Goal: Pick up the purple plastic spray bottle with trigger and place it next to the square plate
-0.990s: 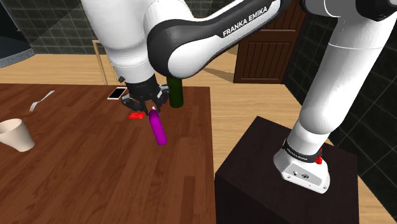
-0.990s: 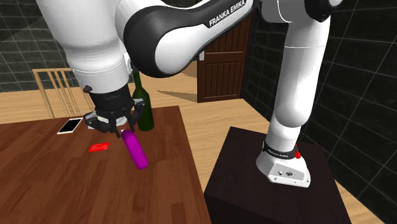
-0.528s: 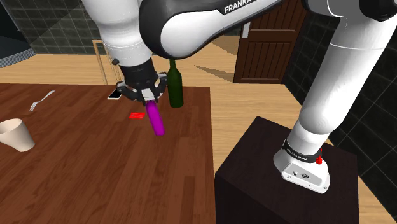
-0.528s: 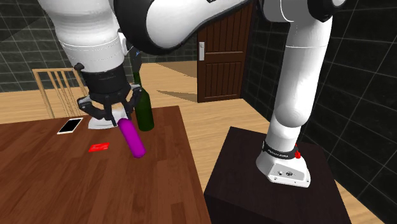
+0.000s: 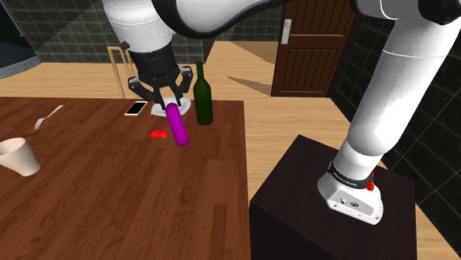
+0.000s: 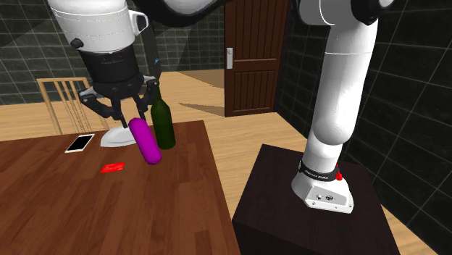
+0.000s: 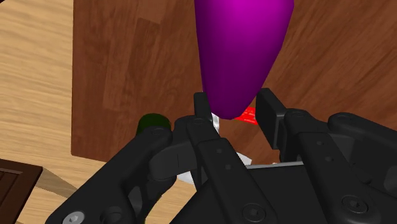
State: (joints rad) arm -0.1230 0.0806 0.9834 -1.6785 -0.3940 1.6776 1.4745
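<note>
Purple bottle (image 7: pixel 242 51) tight between the black jaws

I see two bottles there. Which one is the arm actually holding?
The purple bottle, clasped by the gripper and hanging tilted above the table. The dark green bottle stands upright on the table, untouched.

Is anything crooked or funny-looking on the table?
Only one thing: the smooth purple bottle hangs slanted in the air above the brown wooden table, clamped by its upper end in the black gripper. The dark green wine bottle beside it stands upright, and nothing looks spilled.
</note>
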